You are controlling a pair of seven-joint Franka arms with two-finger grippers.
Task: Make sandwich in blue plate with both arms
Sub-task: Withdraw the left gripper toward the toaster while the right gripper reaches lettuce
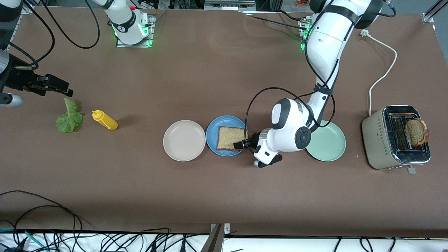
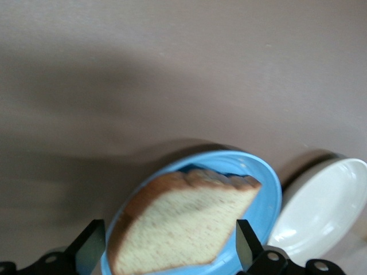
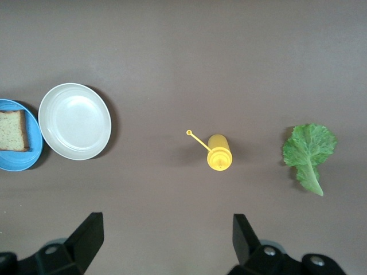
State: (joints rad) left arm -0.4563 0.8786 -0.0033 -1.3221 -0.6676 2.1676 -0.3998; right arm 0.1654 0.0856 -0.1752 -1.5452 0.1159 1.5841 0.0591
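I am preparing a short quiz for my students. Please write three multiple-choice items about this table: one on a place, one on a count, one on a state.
1. Where does the bread slice lie?
A. on the blue plate
B. on the white plate
C. on the green plate

2. How many plates are on the table?
A. two
B. three
C. four

3. How are the fingers of the left gripper?
A. shut on the bread
B. open
C. shut on nothing

Key: 1 A, the slice rests in the blue plate. 2 B, blue, white and green. 3 B, the fingers stand apart either side of the slice.
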